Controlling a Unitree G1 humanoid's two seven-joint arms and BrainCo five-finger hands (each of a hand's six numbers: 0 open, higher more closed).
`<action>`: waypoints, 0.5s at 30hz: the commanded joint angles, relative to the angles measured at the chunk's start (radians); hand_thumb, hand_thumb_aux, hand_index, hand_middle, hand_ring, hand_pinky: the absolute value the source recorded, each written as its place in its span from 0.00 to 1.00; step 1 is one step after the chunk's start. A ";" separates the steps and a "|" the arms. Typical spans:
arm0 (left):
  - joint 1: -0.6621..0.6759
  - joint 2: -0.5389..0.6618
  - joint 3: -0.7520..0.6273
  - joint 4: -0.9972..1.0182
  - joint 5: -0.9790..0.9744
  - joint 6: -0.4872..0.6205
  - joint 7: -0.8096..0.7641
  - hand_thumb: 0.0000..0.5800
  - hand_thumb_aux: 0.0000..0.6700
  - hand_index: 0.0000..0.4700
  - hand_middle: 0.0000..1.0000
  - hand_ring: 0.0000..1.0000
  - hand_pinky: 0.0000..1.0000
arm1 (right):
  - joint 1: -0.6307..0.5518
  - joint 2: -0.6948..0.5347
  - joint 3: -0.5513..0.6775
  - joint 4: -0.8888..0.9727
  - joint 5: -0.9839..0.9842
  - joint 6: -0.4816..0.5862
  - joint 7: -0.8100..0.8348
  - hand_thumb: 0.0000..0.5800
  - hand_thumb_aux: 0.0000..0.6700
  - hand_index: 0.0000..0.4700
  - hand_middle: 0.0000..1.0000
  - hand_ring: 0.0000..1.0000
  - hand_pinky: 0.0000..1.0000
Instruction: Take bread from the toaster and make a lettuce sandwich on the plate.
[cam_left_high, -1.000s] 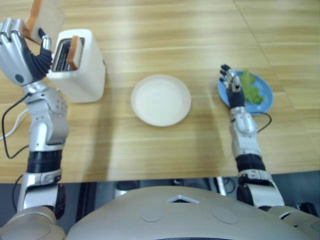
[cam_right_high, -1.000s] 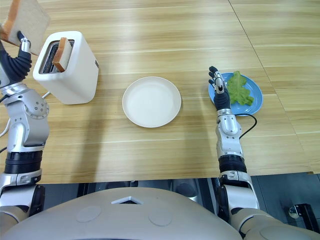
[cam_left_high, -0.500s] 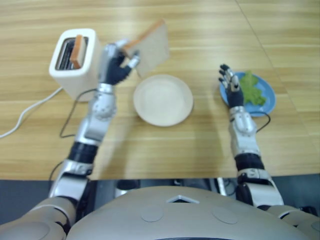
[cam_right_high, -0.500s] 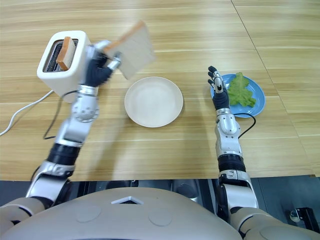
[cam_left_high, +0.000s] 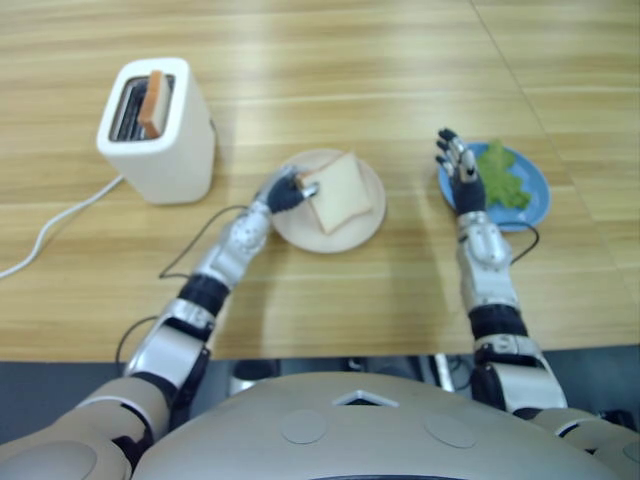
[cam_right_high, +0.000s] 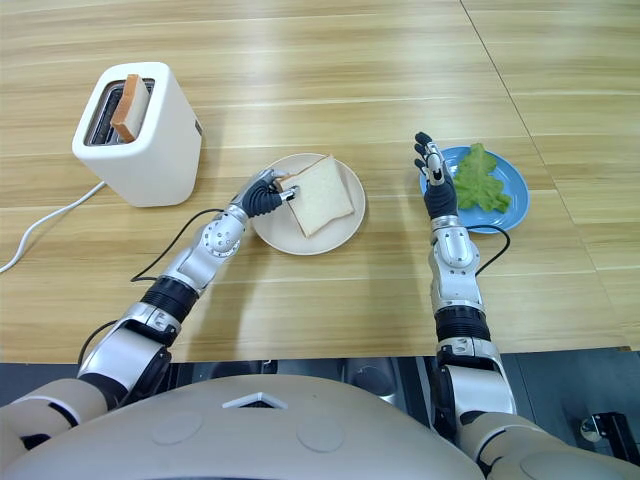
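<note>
1. Right eye view: a bread slice (cam_right_high: 322, 195) is seen lying flat on the cream plate (cam_right_high: 290, 238), and its left corner is pinched between the curled fingers of the left hand (cam_right_high: 262, 196) at the plate's left rim.
2. A second slice (cam_right_high: 125, 93) is seen standing in a slot of the white toaster (cam_right_high: 140, 140), which is set on the table (cam_right_high: 330, 60) well to the left of the cream plate.
3. The right hand (cam_right_high: 433, 175) is held upright with its fingers extended and nothing in it, just at the left edge of the blue plate (cam_right_high: 505, 215), on which the lettuce leaf (cam_right_high: 480, 180) lies.
4. The step in hand is judged to be the laying down of the bottom slice; it is nearly done, but the slice is not yet released.
5. Next, the pinch should be opened and the left hand drawn clear without the slice being dragged off the plate. After that, the lettuce leaf can be taken by the right hand and laid on the bread.
</note>
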 joint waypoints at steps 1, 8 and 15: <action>0.016 0.054 0.008 -0.017 0.034 0.028 0.004 1.00 1.00 0.98 1.00 1.00 1.00 | 0.005 0.001 0.005 0.001 -0.008 0.015 -0.001 0.00 0.00 0.00 0.00 0.00 0.00; 0.053 0.122 0.028 -0.196 0.095 0.085 0.028 0.00 0.00 0.00 0.40 0.40 0.40 | 0.005 -0.005 0.005 0.002 -0.008 0.017 0.004 0.00 0.00 0.00 0.00 0.00 0.00; 0.081 0.122 0.039 -0.346 0.149 0.051 0.132 0.00 0.00 0.00 0.00 0.00 0.00 | 0.009 -0.009 0.008 -0.004 -0.011 0.021 0.005 0.00 0.00 0.00 0.00 0.00 0.00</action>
